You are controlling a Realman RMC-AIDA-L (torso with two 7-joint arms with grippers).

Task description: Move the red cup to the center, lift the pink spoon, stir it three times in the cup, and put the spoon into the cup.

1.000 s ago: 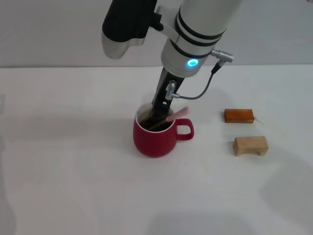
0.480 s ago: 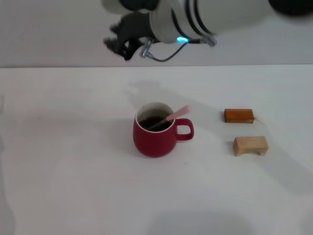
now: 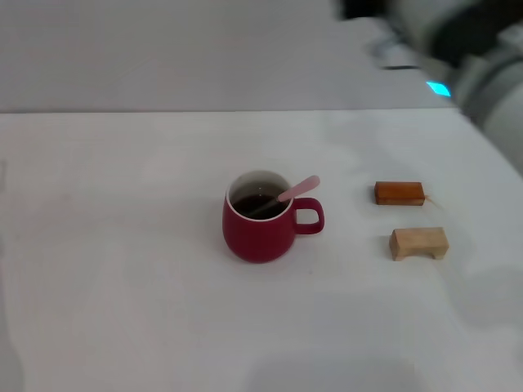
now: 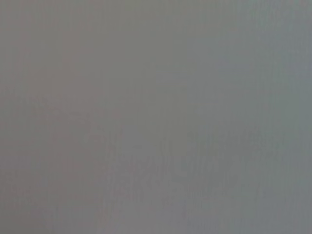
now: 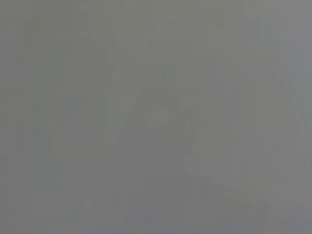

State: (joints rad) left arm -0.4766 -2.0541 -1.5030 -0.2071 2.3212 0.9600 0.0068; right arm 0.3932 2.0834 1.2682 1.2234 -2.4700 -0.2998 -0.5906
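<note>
White table: red cup at centre, pink spoon leaned inside. Right arm blurred at far right; jaw state can't be told. Wrist views: plain grey.

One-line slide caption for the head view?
Pink spoon rests in the red cup mid-table, two wooden blocks beside it, right arm at the frame's upper corner.

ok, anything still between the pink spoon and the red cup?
Nothing visible. The pink spoon already sits in the red cup, bowl end in the dark liquid, handle leaning on the rim above the cup's handle. The two wooden blocks lie apart on the cup's right. Neither claw is visible.
</note>
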